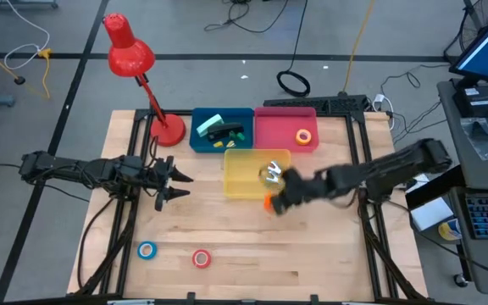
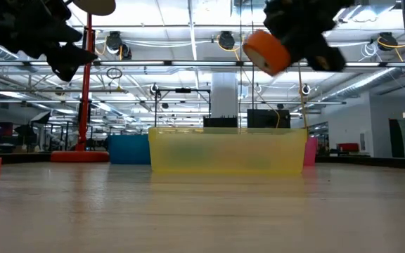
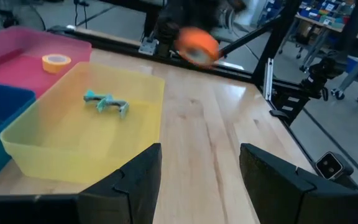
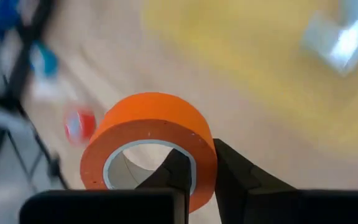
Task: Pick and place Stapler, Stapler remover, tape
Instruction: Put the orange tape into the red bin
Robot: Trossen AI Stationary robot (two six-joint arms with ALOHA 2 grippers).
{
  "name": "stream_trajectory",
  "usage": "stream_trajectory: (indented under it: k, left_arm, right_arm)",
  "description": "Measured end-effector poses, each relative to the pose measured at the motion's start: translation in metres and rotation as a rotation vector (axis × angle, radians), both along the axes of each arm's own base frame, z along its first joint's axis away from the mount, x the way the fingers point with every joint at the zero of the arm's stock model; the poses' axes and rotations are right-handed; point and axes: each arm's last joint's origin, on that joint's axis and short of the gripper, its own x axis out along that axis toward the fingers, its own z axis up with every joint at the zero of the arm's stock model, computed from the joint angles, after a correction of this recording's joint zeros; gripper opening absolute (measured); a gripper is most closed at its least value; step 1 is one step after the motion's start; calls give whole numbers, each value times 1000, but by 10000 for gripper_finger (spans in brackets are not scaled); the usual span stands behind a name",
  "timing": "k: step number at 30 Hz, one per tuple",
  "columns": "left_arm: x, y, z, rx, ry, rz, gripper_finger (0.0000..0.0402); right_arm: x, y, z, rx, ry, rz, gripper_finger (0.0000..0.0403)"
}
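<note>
Right pincer pinching small orange ring-shaped tape roll through its wall, one finger inside the pale core, one outside. Roll lifted off the wooden counter, just beside the translucent yellow plastic bin, at its near right corner. Ring tilted in the low view, open face angled down and sideways; no long axis to speak of. Blurred in the left wrist view. Inside the yellow bin, a small metallic item, hard to make out. Left pincer spread, empty, well left of the yellow bin.
</note>
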Motion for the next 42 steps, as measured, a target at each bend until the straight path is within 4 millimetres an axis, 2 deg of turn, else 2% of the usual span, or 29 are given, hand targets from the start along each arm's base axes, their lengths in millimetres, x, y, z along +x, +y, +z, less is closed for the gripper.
stream_trajectory:
  k: [5, 8, 11, 17, 24, 28, 33, 42]
  left_arm:
    - [1, 0, 3, 35, -36, 7, 216]
    - [1, 1, 5, 41, -53, 27, 216]
    - [1, 2, 5, 36, -51, 51, 216]
    - [1, 3, 5, 25, -50, 93, 216]
    - [1, 3, 5, -17, -47, 108, 216]
    - [1, 3, 5, -52, -45, 115, 216]
    - [1, 3, 5, -76, -43, 119, 216]
    - [1, 3, 4, -76, -43, 119, 216]
  right_arm:
    - [-18, -66, 33, -247, -95, -144, 30]
    - [-29, -103, 41, -362, -75, -183, 30]
    - [-38, -137, 40, -469, -2, -201, 30]
    - [-48, -198, 17, -542, 188, -195, 30]
    - [-60, -262, -35, -470, 387, -143, 30]
    - [-67, -290, -57, -437, 403, -152, 30]
    - [-65, -313, -65, -450, 403, -181, 30]
    - [-52, -331, -75, -425, 492, -103, 30]
